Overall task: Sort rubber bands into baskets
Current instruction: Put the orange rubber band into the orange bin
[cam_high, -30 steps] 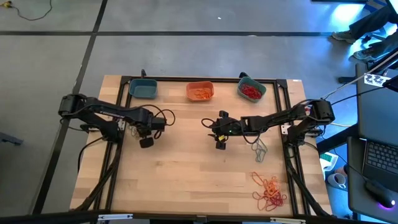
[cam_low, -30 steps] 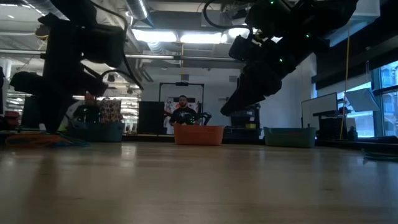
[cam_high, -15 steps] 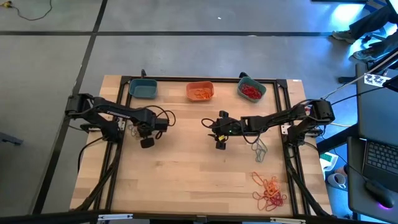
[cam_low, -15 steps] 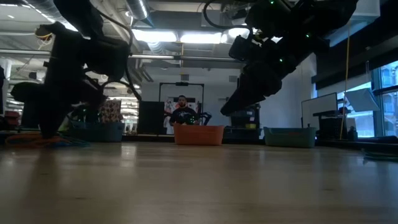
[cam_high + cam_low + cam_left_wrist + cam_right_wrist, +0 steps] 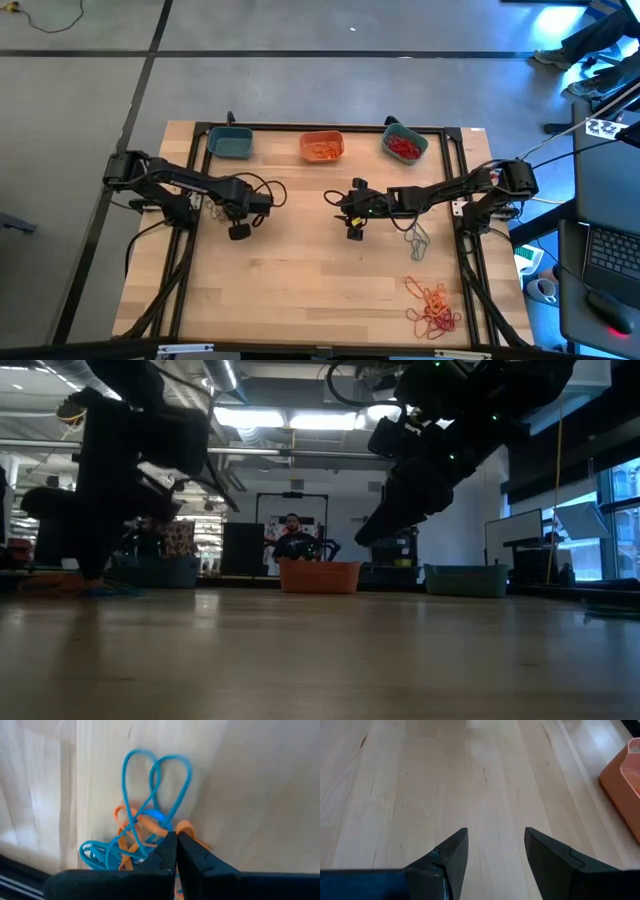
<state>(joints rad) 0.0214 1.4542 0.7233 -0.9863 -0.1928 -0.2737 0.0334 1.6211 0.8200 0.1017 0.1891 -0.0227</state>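
A tangle of blue and orange rubber bands [image 5: 145, 820] lies on the wooden table at its left; my left gripper [image 5: 176, 839] [image 5: 238, 232] stands over it, pointing down, shut, its tips in the tangle. My right gripper [image 5: 354, 232] [image 5: 496, 845] hangs open above the table's middle with nothing between its fingers. Three baskets stand along the far edge: a teal one [image 5: 231, 143], an orange one [image 5: 322, 147] holding orange bands, and a teal one [image 5: 404, 144] holding red bands. My left gripper comes at the tangle from above, its shut tips meeting where orange and blue bands cross [image 5: 152, 826]. The tips themselves hide which band is between them. The tangle lies slack on the table [image 5: 60, 585].
A few grey-teal bands [image 5: 416, 240] lie right of my right gripper, and a pile of orange and red bands [image 5: 434, 308] sits near the front right corner. A black frame [image 5: 455, 140] edges the table. A person [image 5: 292, 535] sits far behind the baskets.
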